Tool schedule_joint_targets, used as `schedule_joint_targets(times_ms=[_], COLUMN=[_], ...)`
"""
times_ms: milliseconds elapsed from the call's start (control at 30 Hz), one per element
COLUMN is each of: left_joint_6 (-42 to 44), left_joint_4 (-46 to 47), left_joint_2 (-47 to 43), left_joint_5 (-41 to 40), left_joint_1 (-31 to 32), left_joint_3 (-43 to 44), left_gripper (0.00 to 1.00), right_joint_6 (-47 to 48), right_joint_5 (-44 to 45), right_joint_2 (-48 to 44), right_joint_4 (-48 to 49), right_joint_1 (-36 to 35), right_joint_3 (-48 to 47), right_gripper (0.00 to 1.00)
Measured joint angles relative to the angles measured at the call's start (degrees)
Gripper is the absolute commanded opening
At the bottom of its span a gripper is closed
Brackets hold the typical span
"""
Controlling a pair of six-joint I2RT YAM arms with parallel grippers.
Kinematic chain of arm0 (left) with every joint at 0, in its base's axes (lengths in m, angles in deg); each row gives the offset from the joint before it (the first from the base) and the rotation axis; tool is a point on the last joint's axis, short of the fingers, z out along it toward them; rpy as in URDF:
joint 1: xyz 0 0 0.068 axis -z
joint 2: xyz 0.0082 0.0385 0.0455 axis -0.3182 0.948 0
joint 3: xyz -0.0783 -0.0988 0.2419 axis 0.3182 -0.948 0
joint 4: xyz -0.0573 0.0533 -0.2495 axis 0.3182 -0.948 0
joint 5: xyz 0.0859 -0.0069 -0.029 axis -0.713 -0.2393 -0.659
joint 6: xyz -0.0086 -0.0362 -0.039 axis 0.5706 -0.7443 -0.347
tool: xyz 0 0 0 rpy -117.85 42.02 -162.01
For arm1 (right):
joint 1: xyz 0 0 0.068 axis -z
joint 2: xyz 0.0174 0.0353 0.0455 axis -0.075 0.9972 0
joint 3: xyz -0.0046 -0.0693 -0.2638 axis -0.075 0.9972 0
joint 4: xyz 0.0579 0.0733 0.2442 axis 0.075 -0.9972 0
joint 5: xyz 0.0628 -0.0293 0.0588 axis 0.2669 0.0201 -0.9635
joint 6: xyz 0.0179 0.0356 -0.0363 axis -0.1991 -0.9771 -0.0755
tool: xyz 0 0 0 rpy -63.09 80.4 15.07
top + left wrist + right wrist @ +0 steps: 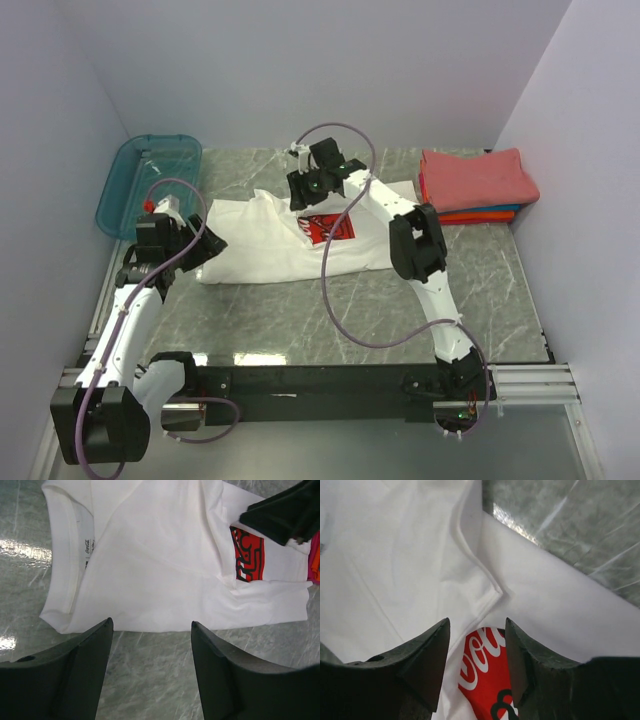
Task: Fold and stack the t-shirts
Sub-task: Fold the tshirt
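The white tee [275, 245] lies partly folded on the marble table, its red Coca-Cola print [330, 228] half covered by a folded-over flap. It also shows in the left wrist view [165, 565] and the right wrist view [410, 560]. My right gripper [312, 186] is open above the tee's back edge, over the print [485, 680] and the flap's hem. My left gripper [205, 243] is open and empty at the tee's left collar side, over bare table [152, 680]. Folded coral-red, orange and blue tees [478, 185] are stacked at the back right.
A teal plastic bin [145, 180] stands at the back left corner, close behind my left arm. Grey walls close in the table on three sides. The black base rail [320, 380] runs along the near edge.
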Motion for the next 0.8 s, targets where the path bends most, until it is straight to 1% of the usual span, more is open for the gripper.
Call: schedule_joint_targets(times_ms=[167, 333, 567, 800], left_joint_6=[0.63, 0.79, 0.81, 0.94], left_joint_4=[0.02, 0.09, 0.24, 0.35], left_joint_2=[0.07, 0.35, 0.63, 0.63], left_joint_5=[0.9, 1.31, 1.31, 1.31], left_joint_1=[0.0, 0.0, 0.0, 0.0], left_joint_3=[0.0, 0.0, 0.0, 0.0], left_gripper=[0.69, 0.69, 0.69, 0.69], right_joint_6=[-5.57, -8.09, -10.03, -11.13], right_joint_5=[0.5, 1.4, 0.07, 1.27], right_joint_2=[7.06, 7.61, 8.57, 10.47], right_joint_4=[-1.33, -1.49, -0.66, -0.94], right_joint_1=[0.0, 0.0, 0.0, 0.0], right_joint_3=[-3.72, -4.94, -8.87, -8.98], right_gripper=[0.52, 0.52, 0.51, 0.5])
